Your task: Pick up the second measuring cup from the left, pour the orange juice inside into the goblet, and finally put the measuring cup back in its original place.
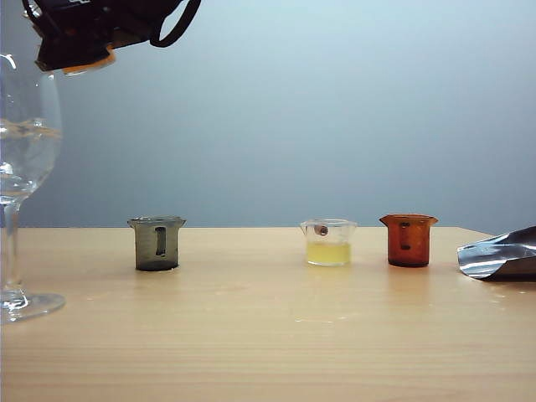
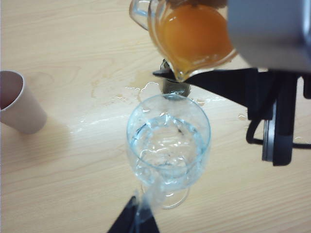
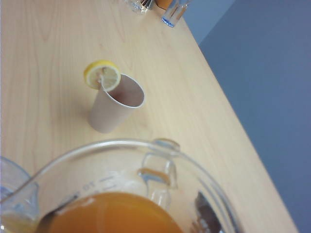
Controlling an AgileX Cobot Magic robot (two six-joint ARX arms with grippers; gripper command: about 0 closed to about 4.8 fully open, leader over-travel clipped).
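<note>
The right hand (image 1: 79, 42) is up high, just above the goblet (image 1: 25, 151). It grips the measuring cup (image 2: 187, 36), tipped so its spout hangs over the goblet's open mouth. The orange juice (image 2: 194, 34) sits against the spout, inside the cup. The left hand (image 2: 138, 221) is up high near the goblet, well above the worktop (image 1: 268, 335); I cannot tell if it is open or closed.
</note>
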